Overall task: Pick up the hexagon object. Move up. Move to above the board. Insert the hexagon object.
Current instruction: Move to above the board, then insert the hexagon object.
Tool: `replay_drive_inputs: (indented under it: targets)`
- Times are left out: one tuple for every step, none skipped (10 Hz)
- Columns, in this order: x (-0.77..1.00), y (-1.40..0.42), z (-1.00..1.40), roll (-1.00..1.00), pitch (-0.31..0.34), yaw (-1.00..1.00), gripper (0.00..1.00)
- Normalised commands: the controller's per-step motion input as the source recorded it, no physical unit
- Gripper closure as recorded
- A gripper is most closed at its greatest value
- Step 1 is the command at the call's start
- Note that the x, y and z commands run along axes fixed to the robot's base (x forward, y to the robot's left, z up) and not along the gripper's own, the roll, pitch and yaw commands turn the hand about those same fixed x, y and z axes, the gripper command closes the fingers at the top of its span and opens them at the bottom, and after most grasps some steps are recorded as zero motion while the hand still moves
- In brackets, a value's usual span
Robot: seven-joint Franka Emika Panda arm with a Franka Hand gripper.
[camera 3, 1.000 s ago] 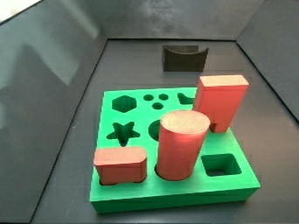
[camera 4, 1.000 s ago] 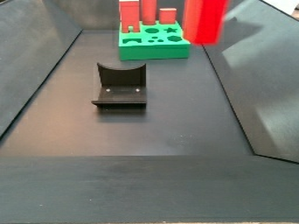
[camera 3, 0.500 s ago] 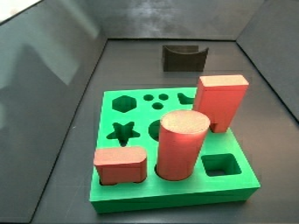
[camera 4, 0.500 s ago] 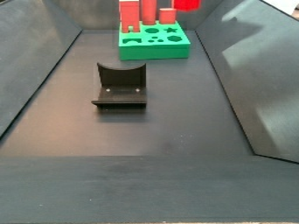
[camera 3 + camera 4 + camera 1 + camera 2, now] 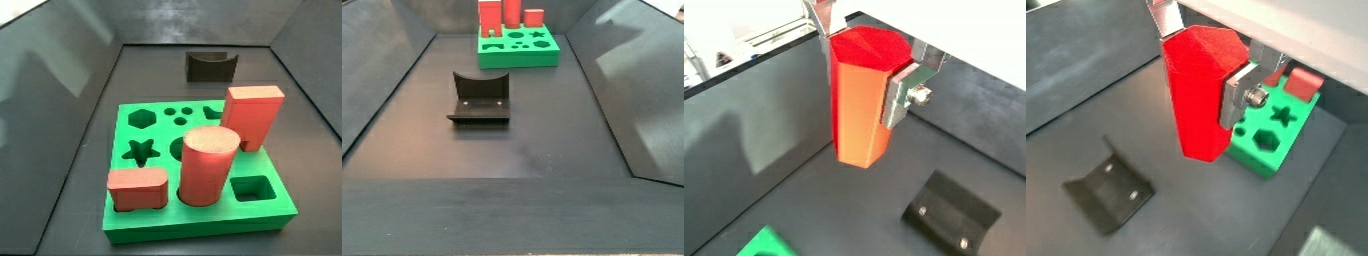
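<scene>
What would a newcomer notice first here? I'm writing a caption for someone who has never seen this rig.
In both wrist views, the bright red hexagon object hangs upright between the gripper fingers, clear of the dark floor. In both side views the green board stands out, with three salmon-pink pegs standing in it, the thick cylinder in the middle; neither shows the gripper. The dark fixture stands on the floor apart from the board.

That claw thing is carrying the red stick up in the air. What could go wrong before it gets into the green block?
The gripper grips the hexagon object only near its top, so the long free end could tilt or slip.

The board already holds a pink cylinder and two pink blocks, which the peg might bump on the way down.

The hexagon hole has flat sides, so a small twist could jam the peg.
</scene>
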Motion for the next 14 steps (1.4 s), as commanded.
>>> replay_drive_inputs:
  targets:
    - [0.1,-1.0,0.14,0.0,0.066,0.01,1.0]
    - [0.11,-1.0,0.14,0.01,0.083,0.01,1.0]
    - [0.12,-1.0,0.15,0.0,0.11,0.01,1.0]
    - [0.14,-1.0,0.15,0.0,0.124,0.01,1.0]
    - [0.17,-1.0,0.15,0.01,0.131,0.0,1.0]
    - [0.19,-1.0,0.16,0.01,0.135,0.01,1.0]
    - [0.15,-0.6,0.1,0.01,0.134,0.01,1.0]
    - [0.13,-0.43,0.08,0.02,0.127,0.01,1.0]
    - [0.08,-0.22,0.05,0.03,0.098,0.01,1.0]
    - [0.0,0.0,-0.03,0.0,0.0,0.0,1.0]
    - [0.0,0.0,-0.19,0.0,-0.019,0.0,1.0]
    - [0.0,0.01,-0.32,0.0,-0.041,0.01,1.0]
    - [-0.01,0.0,-0.42,0.0,-0.077,0.05,1.0]
    - [-0.02,0.0,-0.47,0.0,-0.09,0.07,1.0]
